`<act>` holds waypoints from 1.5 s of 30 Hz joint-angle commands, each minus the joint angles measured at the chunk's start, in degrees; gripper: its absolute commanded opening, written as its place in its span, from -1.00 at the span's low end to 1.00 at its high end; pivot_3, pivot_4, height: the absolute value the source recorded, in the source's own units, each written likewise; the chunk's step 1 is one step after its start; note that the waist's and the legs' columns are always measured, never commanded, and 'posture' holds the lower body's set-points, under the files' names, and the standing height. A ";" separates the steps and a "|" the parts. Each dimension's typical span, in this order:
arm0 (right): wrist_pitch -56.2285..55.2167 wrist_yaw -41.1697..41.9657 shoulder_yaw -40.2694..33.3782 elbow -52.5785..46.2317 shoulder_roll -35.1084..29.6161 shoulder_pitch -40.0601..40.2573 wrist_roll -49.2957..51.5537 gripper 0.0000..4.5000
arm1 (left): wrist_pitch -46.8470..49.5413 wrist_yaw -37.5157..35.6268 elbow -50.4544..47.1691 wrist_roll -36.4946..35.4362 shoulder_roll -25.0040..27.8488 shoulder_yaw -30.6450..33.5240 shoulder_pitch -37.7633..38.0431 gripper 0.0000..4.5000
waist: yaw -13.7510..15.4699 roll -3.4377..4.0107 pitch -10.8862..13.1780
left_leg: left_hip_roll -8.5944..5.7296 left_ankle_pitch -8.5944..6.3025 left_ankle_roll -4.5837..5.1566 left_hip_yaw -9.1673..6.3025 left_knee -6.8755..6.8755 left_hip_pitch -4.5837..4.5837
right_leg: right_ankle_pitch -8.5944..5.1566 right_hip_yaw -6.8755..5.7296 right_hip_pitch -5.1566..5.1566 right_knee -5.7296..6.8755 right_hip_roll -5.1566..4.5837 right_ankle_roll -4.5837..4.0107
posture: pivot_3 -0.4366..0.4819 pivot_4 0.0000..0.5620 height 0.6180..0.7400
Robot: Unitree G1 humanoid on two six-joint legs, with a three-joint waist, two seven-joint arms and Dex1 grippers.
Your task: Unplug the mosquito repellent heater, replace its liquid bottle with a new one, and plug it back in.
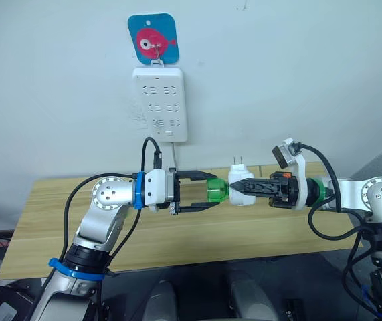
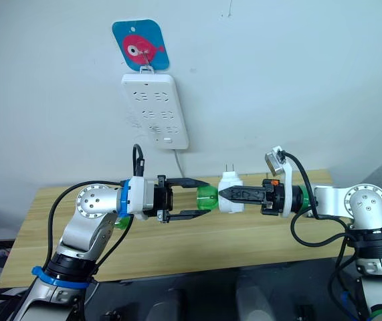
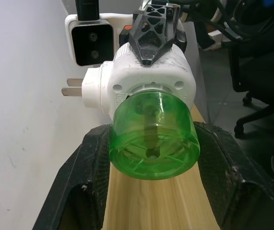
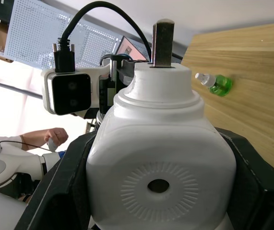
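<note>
Left eye view: we see both arms meeting above the table (image 1: 177, 234).
Right claw (image 1: 236, 188): clamped on the mosquito repellent heater (image 1: 239, 184), prongs up, held in the air below the power strip (image 1: 160, 101).
Left claw (image 1: 207, 193): fingers around the green bottle (image 1: 216, 190) in the heater; whether they press it we cannot tell.
Spare bottle (image 4: 215, 84): standing on the table.

Bright even light, soft shadows (sharp focus)
</note>
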 commanded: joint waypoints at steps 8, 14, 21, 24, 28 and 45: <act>0.87 3.96 -0.25 -7.54 0.21 0.41 1.14 0.34 | 63.14 4.26 -2.79 -28.67 11.09 3.14 -9.54 0.00 | -0.27 0.04 0.07 | 0.01 -0.01 0.02 -0.13 -0.04 -0.01 | -0.03 -0.09 -0.02 0.01 0.05 0.05 | -0.33 -0.29 0.75; -0.48 3.08 -0.40 -7.33 0.39 0.80 1.91 0.34 | 62.03 6.01 -4.03 -28.55 10.37 4.80 -9.26 0.00 | -0.02 0.03 0.07 | 0.02 -0.02 0.03 -0.13 -0.03 -0.01 | -0.04 -0.09 -0.02 0.00 0.05 0.05 | -0.33 -0.29 0.75; -2.22 0.35 -1.17 -4.65 0.45 0.78 3.63 0.34 | 35.39 1.69 -6.84 -12.54 11.26 2.11 -1.90 0.98 | 0.05 0.04 0.08 | 0.03 -0.02 0.02 -0.06 -0.05 0.01 | -0.03 -0.02 -0.05 -0.02 0.05 0.04 | -0.33 -0.29 0.75; -2.58 -0.44 -1.52 -4.05 0.18 1.02 3.89 0.34 | 16.52 2.83 -5.51 -3.00 8.95 2.42 2.34 0.98 | 0.32 0.04 0.08 | 0.04 -0.02 0.02 0.03 -0.06 0.02 | -0.03 0.07 -0.05 -0.05 0.04 0.03 | -0.33 -0.30 0.75; -3.04 -1.60 -1.82 -3.88 0.32 1.35 4.28 0.34 | -4.52 2.57 -4.10 1.80 3.33 3.15 4.33 0.98 | 1.47 0.03 0.07 | 0.03 -0.02 0.02 0.13 -0.01 -0.02 | -0.02 0.14 -0.06 -0.07 0.03 0.03 | -0.32 -0.30 0.75; -3.42 -3.30 -1.24 -4.31 1.29 0.97 4.79 0.34 | -12.49 3.50 1.62 2.94 -1.73 0.24 -0.39 0.29 | 1.56 0.02 0.08 | 0.02 -0.03 0.03 0.30 0.01 0.00 | 0.03 0.30 -0.06 -0.08 0.02 0.12 | -0.32 -0.30 0.75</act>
